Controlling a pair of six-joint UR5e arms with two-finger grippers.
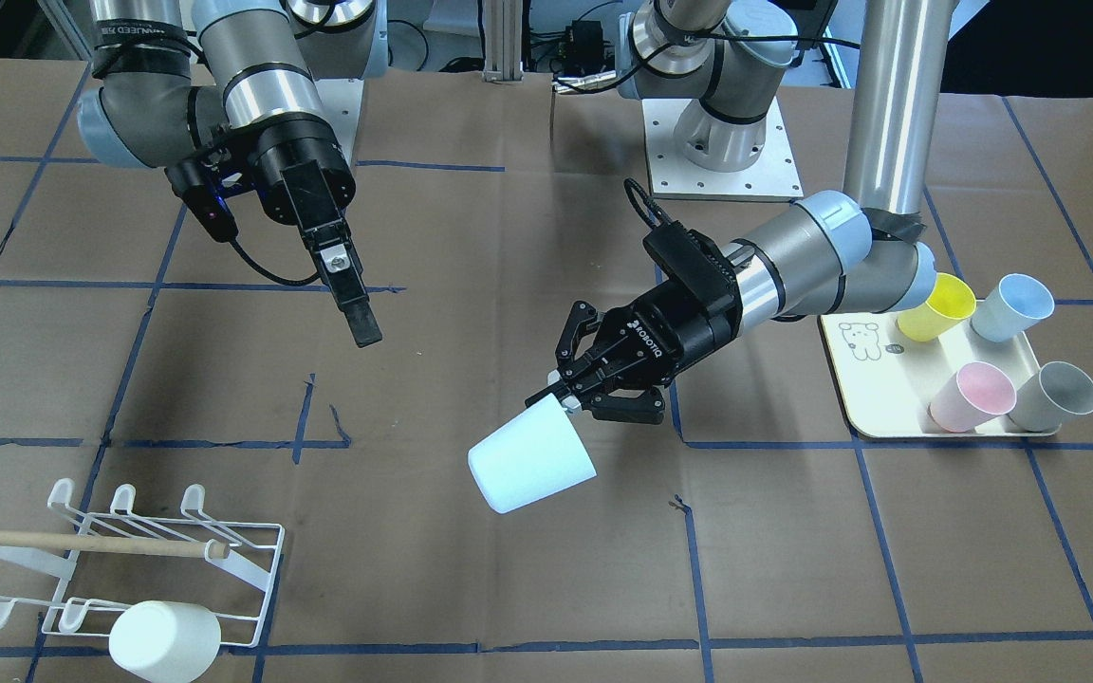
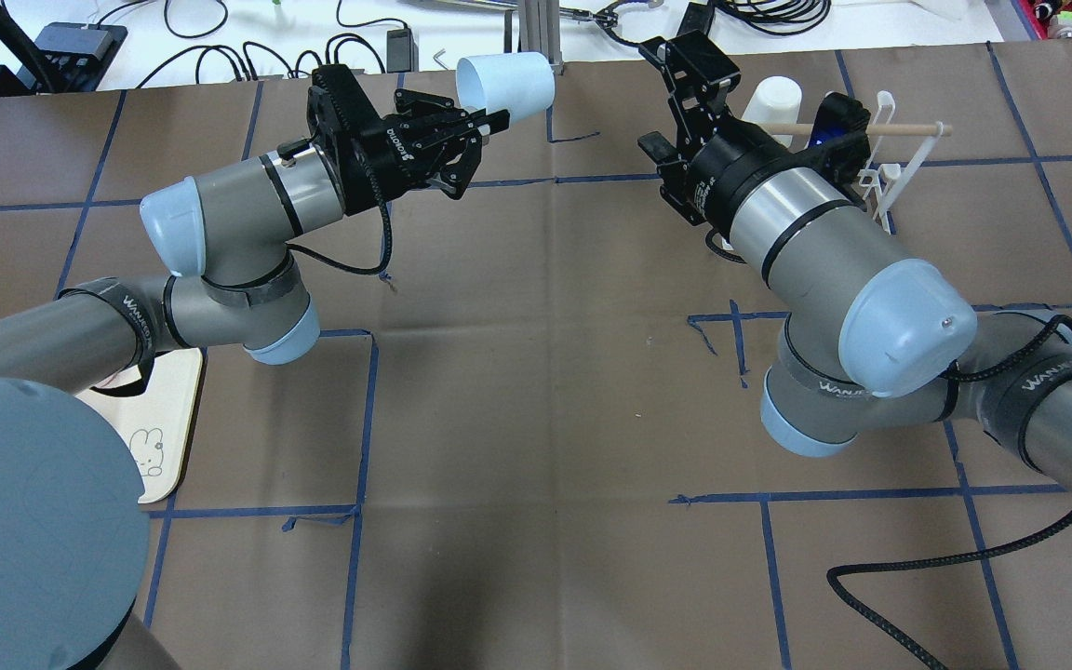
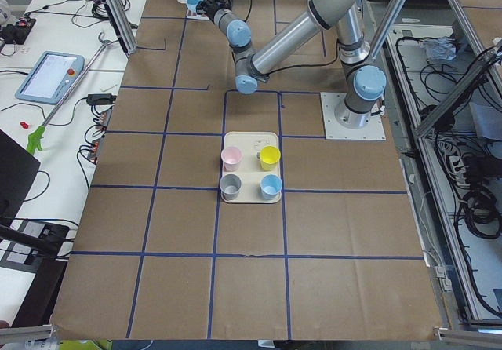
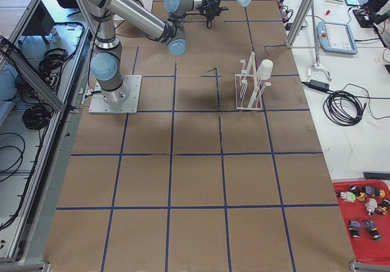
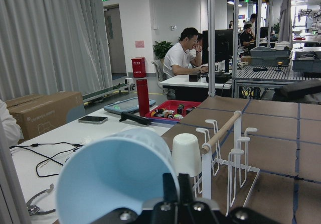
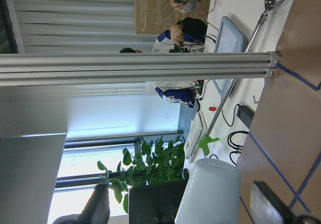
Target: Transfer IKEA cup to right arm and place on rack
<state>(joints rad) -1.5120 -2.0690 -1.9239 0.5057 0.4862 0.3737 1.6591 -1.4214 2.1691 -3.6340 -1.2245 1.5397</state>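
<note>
My left gripper (image 1: 561, 396) is shut on the rim of a pale blue cup (image 1: 527, 465) and holds it tilted above the table's middle. The cup also shows in the overhead view (image 2: 503, 82) and the left wrist view (image 5: 115, 179). My right gripper (image 1: 361, 327) is open and empty. In the right wrist view its fingers (image 6: 98, 206) stand wide apart with the cup (image 6: 210, 194) between them, farther off. The white wire rack (image 1: 157, 560) with a wooden dowel carries one white cup (image 1: 165, 640).
A cream tray (image 1: 888, 417) on the left arm's side holds a yellow cup (image 1: 935, 305), a blue cup (image 1: 1011, 305), a pink cup (image 1: 972, 394) and a grey cup (image 1: 1054, 394). The table is brown board with blue tape lines.
</note>
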